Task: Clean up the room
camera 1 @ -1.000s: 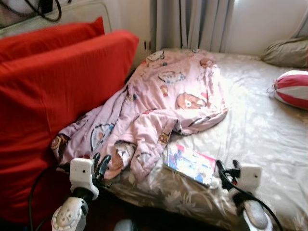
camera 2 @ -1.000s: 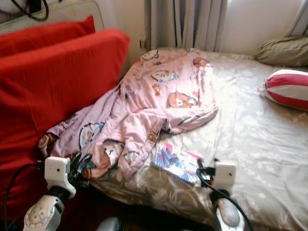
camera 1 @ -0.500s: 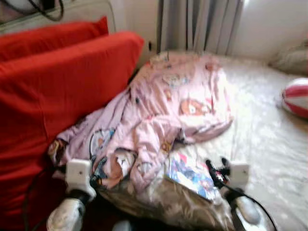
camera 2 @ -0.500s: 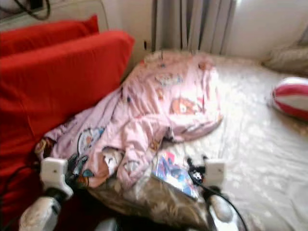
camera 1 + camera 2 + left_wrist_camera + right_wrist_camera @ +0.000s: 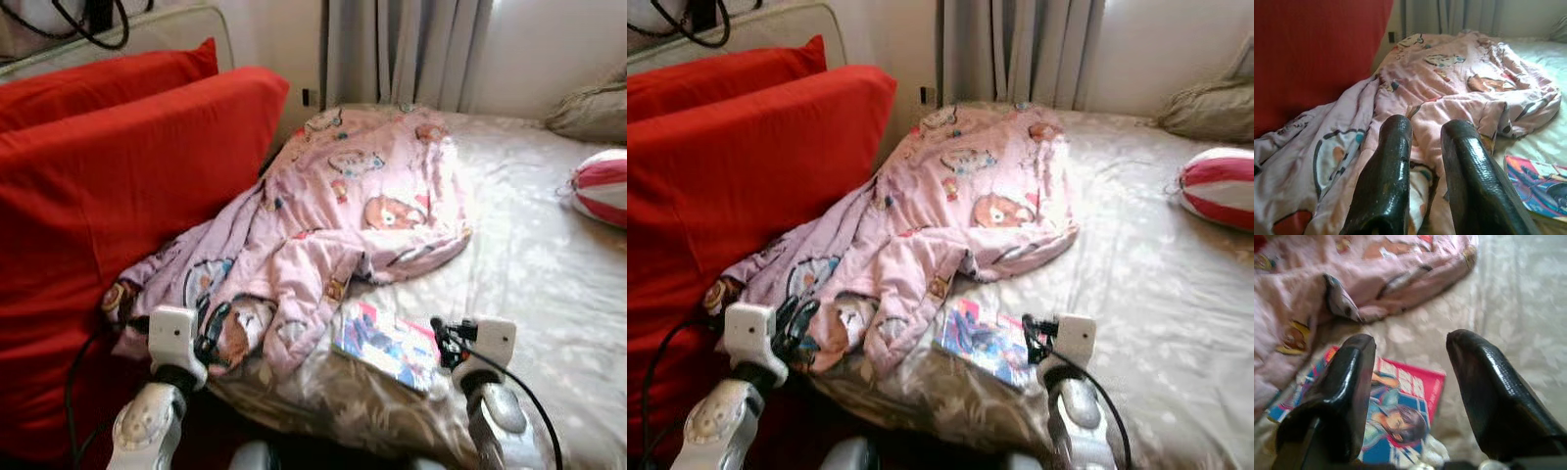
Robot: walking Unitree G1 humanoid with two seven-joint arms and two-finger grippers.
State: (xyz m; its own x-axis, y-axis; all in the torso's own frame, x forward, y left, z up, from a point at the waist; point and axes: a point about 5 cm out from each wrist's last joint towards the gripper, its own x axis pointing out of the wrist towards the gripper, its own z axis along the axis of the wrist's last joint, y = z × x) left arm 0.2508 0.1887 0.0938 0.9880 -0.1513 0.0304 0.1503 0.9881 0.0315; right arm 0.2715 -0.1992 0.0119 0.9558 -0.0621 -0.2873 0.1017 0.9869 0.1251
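Item, near edge of bed [image 5: 529, 264]: book [image 5: 387, 343] lying flat just right of pink blanket [image 5: 333, 225]; my right gripper [image 5: 1410, 382], fingers wide and empty, hovers beside it, so I would straddle one edge squarely; left gripper [image 5: 1425, 161], narrowly parted, faces the blanket.

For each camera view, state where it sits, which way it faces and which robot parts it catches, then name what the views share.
Left eye view: on the head, looking forward and down at the beige floral bed; both silver arms show, left gripper and right gripper.
Right eye view: the stereo twin, same scene.
Left wrist view: along its black fingers toward the pink cartoon-print blanket and red cushion.
Right wrist view: along its open fingers at the colourful comic book.
Shared: blanket and book appear in all.
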